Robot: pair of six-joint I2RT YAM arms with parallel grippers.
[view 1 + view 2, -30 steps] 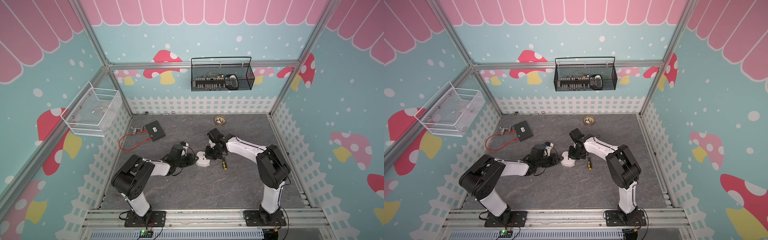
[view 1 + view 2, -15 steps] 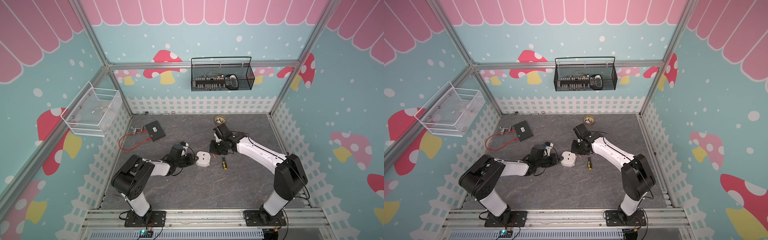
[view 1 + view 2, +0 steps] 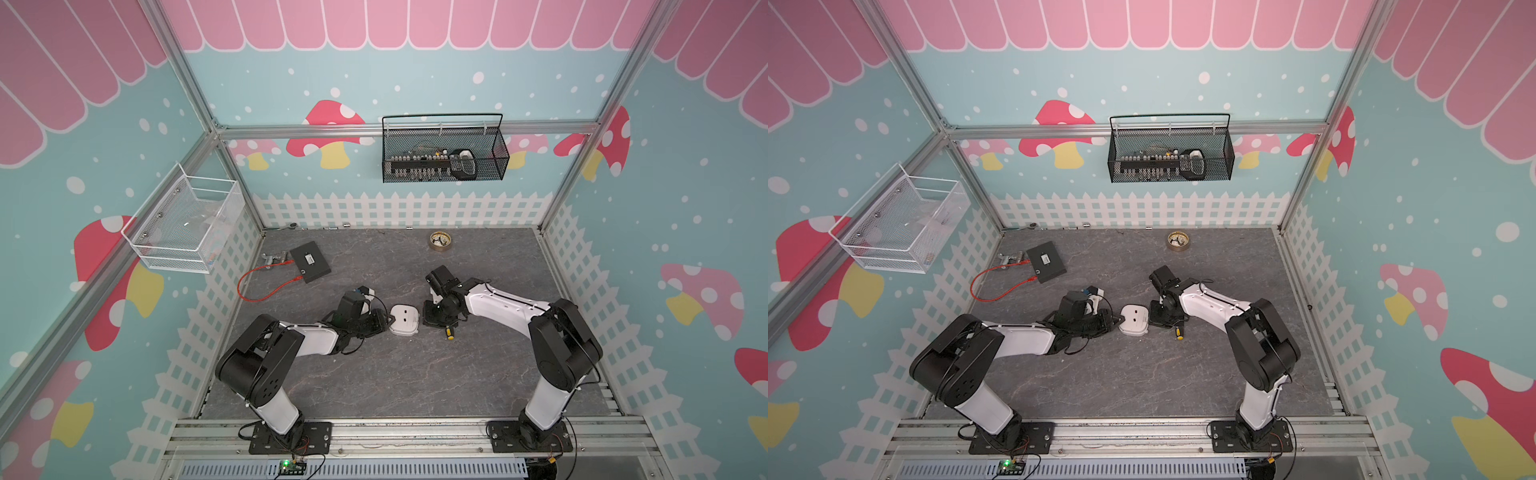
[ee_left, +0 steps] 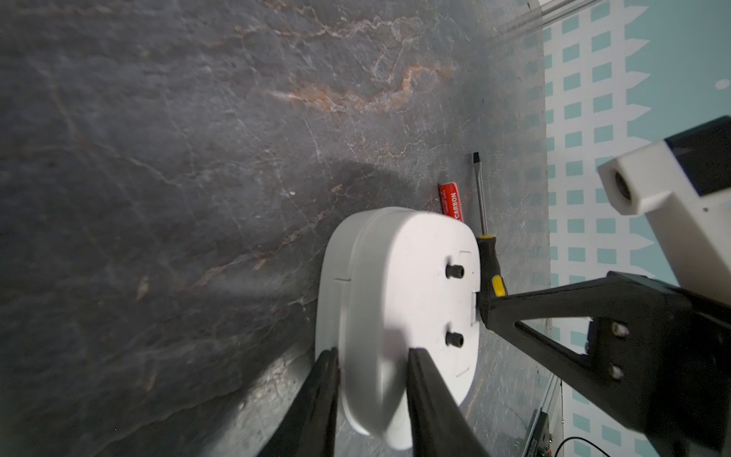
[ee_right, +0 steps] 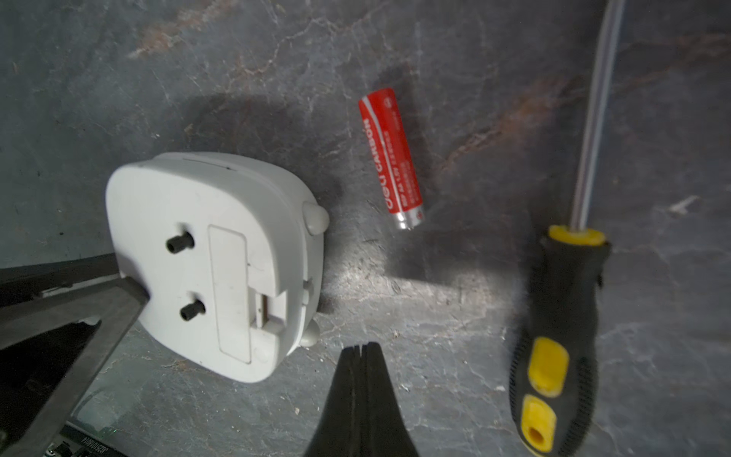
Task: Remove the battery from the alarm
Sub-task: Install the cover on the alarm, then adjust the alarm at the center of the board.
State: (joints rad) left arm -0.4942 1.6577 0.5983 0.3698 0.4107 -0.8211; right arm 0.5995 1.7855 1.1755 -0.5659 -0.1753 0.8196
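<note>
1. Since half a second ago, the right arm's elbow has been swung inward, and the right hand (image 3: 428, 318) has been brought down just beside the alarm (image 3: 404, 320). The alarm and the left arm have been left where they were.
2. The alarm is laid face down on the worktop (image 3: 374, 374), with its white back and two black knobs turned up.
3. The left hand (image 4: 372, 358) is clamped on the alarm's rim, with one finger on the back and the other against the face side.
4. The right hand's fingers are pressed together with nothing held between them. Their tip is set at the alarm's opposite edge, by the back cover. Whether it touches cannot be told.
5. The cover is seen on the back in the right wrist view, with an open gap at one end.
6. The battery (image 5: 391, 158) is out of the alarm. It is laid flat on the worktop between the alarm and the shaft of the screwdriver (image 5: 561, 336), apart from both.
7. The screwdriver is laid on the worktop near the alarm, on the right arm's side. In both top views only the yellow end of its handle is shown past the right hand.
</note>
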